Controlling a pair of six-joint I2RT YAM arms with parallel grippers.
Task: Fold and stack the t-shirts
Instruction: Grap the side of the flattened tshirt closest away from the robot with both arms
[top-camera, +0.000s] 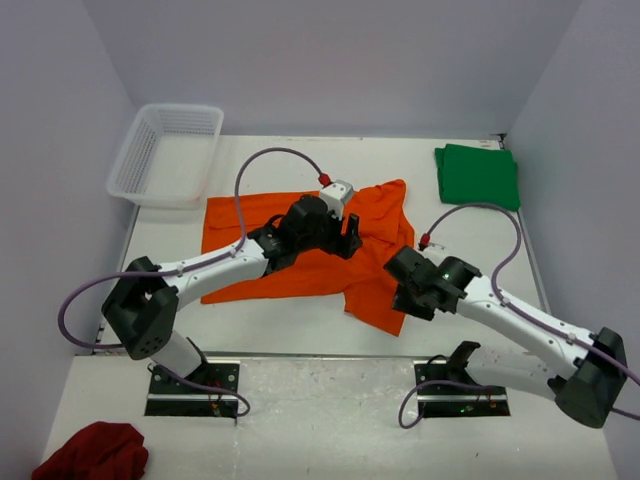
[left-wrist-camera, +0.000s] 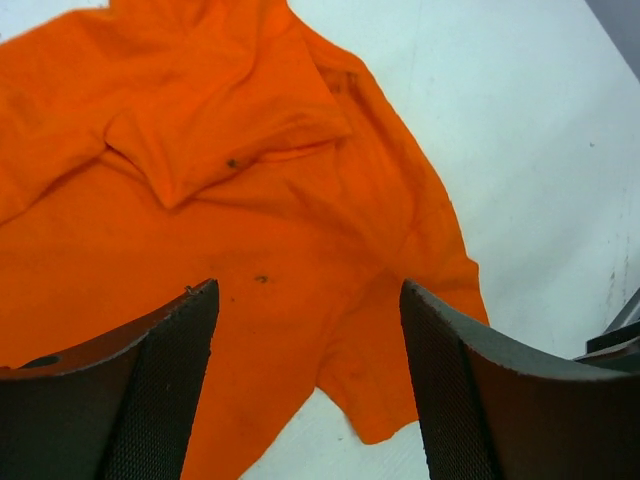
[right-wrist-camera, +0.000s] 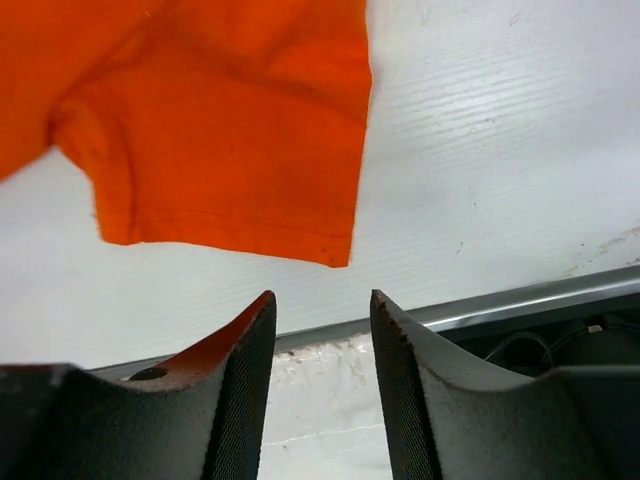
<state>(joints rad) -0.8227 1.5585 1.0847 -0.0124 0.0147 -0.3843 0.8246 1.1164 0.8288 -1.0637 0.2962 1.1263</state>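
Observation:
The bright orange t-shirt (top-camera: 260, 262) lies rumpled across the middle of the table, one sleeve (top-camera: 385, 305) reaching toward the near edge. My left gripper (top-camera: 347, 237) hovers over its right half, open, with only cloth (left-wrist-camera: 250, 200) below the wide-apart fingers (left-wrist-camera: 308, 290). My right gripper (top-camera: 408, 292) is just beside that sleeve (right-wrist-camera: 230, 120), near the front edge. It (right-wrist-camera: 321, 296) stands open by a narrow gap with nothing in it. The dark green t-shirt (top-camera: 478, 175) rests folded at the back right.
A white mesh basket (top-camera: 165, 155) stands at the back left. A dark red cloth (top-camera: 92, 452) lies bunched on the lower surface at the near left. A metal rail (right-wrist-camera: 520, 298) runs along the table's front edge, close under the right fingers.

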